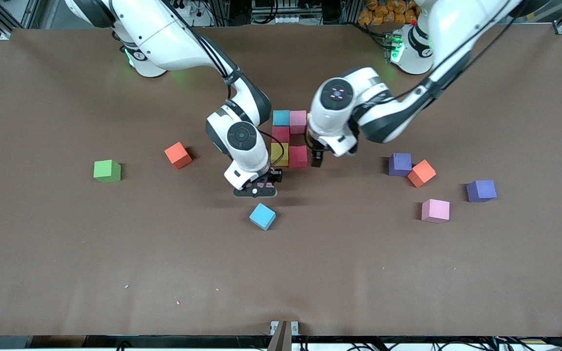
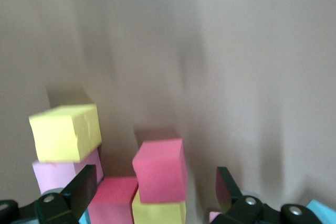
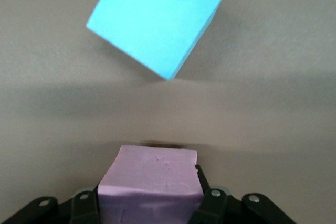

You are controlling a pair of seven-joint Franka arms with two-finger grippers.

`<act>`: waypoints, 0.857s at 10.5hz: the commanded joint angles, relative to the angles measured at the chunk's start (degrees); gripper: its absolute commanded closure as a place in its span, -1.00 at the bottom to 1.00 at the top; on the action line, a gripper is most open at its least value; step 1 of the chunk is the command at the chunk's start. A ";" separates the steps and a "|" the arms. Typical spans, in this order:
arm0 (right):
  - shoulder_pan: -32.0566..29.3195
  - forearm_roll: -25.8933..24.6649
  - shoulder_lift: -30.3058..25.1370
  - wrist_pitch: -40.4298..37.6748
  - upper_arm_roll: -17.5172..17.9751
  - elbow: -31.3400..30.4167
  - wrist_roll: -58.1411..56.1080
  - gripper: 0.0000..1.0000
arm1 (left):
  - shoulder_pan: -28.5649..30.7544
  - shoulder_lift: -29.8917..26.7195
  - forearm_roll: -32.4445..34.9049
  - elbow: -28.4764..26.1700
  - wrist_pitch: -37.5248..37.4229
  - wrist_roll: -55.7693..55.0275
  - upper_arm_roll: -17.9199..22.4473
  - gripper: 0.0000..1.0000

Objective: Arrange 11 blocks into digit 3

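Blocks form a partial figure (image 1: 288, 139) at table centre. Right gripper (image 1: 256, 187), near the figure, clamps a pink block (image 3: 149, 182) above the table. Left gripper (image 1: 317, 158), jaws spread and empty, hangs beside the figure.

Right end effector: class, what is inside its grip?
The right end effector is shut on a pink block, above bare table near a loose cyan block. The pink block's underside is hidden.
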 commanded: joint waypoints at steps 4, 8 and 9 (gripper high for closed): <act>1.98 0.16 1.50 -0.04 0.17 1.56 6.03 1.00 | 9.98 -2.52 -0.04 -1.93 -3.08 19.08 -1.60 -1.00; 2.68 0.16 2.47 0.05 0.34 2.43 7.54 1.00 | 12.28 -2.53 1.36 -1.40 -4.66 25.43 -1.25 -1.00; 3.03 0.16 3.08 0.05 0.34 3.48 7.89 1.00 | 12.89 -2.53 1.45 -1.40 -5.28 27.88 -1.25 -1.00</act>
